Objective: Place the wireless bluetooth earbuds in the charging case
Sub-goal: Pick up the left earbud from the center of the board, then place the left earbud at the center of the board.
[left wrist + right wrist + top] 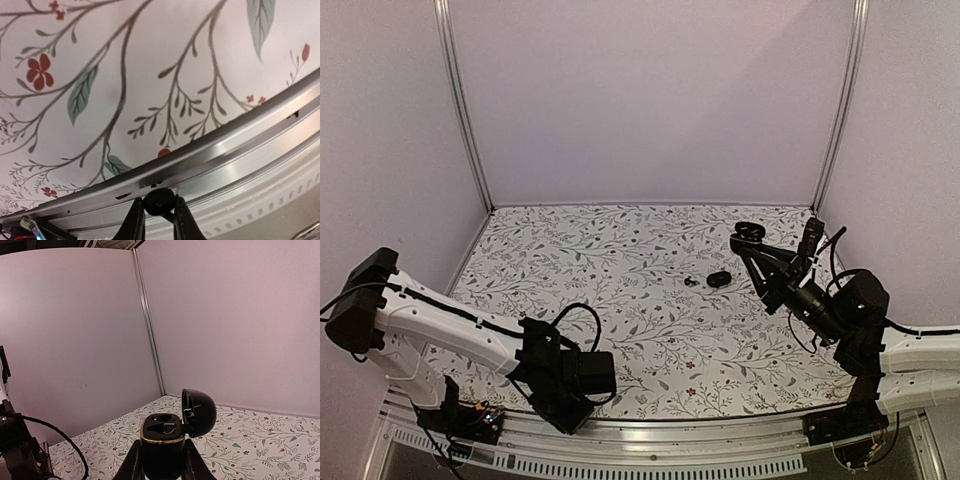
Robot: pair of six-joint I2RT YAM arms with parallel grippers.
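In the left wrist view my left gripper (158,204) is shut on one small round black earbud (159,200), pinched between both fingertips just over the table's front metal rail (225,145). Seen from above, that gripper (568,402) sits low at the near edge. My right gripper (162,446) is shut on the black charging case (160,432), held upright in the air with its domed lid (199,412) swung open and two dark sockets showing. The case (749,234) hangs over the table's right rear. Another tiny earbud (690,281) lies on the floral cloth.
A black pebble-shaped object (719,278) lies beside the loose earbud, mid-right on the cloth. Pale walls with metal corner posts (463,110) close in the back and sides. The ribbed front rail (650,455) runs under the left gripper.
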